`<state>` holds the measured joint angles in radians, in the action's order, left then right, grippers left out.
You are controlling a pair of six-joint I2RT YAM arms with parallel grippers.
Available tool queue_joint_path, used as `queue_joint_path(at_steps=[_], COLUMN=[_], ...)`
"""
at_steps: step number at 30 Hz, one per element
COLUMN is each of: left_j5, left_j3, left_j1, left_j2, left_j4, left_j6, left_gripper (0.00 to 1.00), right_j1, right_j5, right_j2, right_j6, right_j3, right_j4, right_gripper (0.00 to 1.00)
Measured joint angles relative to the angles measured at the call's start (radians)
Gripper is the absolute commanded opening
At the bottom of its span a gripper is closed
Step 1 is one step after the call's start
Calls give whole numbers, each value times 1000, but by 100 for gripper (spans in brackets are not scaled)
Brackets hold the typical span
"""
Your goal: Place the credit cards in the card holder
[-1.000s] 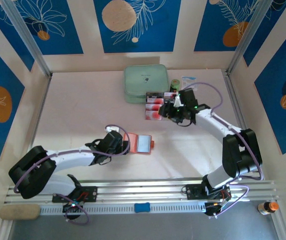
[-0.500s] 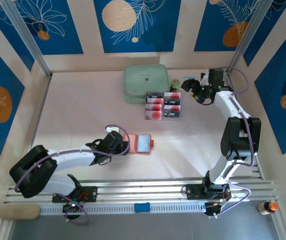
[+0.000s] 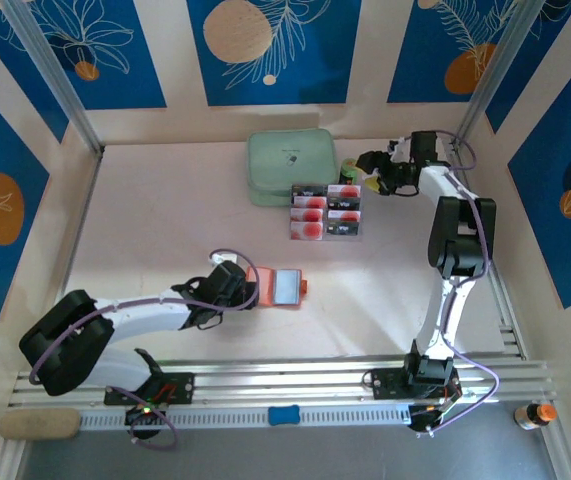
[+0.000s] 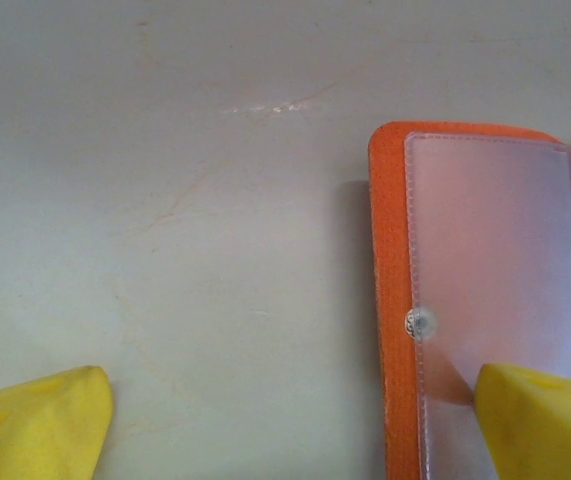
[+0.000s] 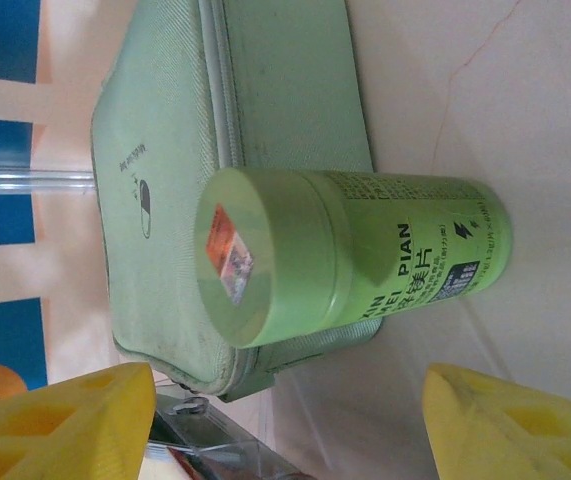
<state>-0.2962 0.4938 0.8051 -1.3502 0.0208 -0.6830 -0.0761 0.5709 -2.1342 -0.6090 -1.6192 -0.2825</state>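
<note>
The card holder point(image 3: 283, 286) lies opened flat on the bench point(image 3: 165, 210), near the middle and towards the front. Its long axis runs left to right in the overhead view, with the small snap tab on its right edge. The left fingers point(image 3: 246, 291) sit at its left edge, spread wide and gripping nothing. In the left wrist view one yellow finger point(image 4: 540, 420) lies over the clear sleeve of the orange holder point(image 4: 390, 300), just beside the snap stud point(image 4: 420, 322). Whether it presses on the sleeve I cannot tell. The other finger is over bare bench. The credit cards point(image 3: 325, 211) lie in two columns in a clear tray further back, their long sides left to right. The right fingers point(image 5: 510, 430) are apart and empty, facing a green bottle point(image 5: 355, 255) that stands against a mint-green case point(image 5: 235, 120).
</note>
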Motion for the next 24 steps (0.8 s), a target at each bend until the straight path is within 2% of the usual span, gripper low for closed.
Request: queue_joint_path(at_steps=[9,16,24], left_j5=[0,0,0], left_j3=[6,6,6], left_j1=[0,0,0], left_j2=[-8,-8,-7], left_j4=[2,2,2], left_j6=[0,0,0], left_gripper=[93,93,93], right_j1=[17,18,31], right_j5=[92,123,138], right_j2=[-6,48,215], right_j6=[4,3,0], right_j3=[33,195,414], right_j4=[49,98,164], right_gripper=[60,55,54])
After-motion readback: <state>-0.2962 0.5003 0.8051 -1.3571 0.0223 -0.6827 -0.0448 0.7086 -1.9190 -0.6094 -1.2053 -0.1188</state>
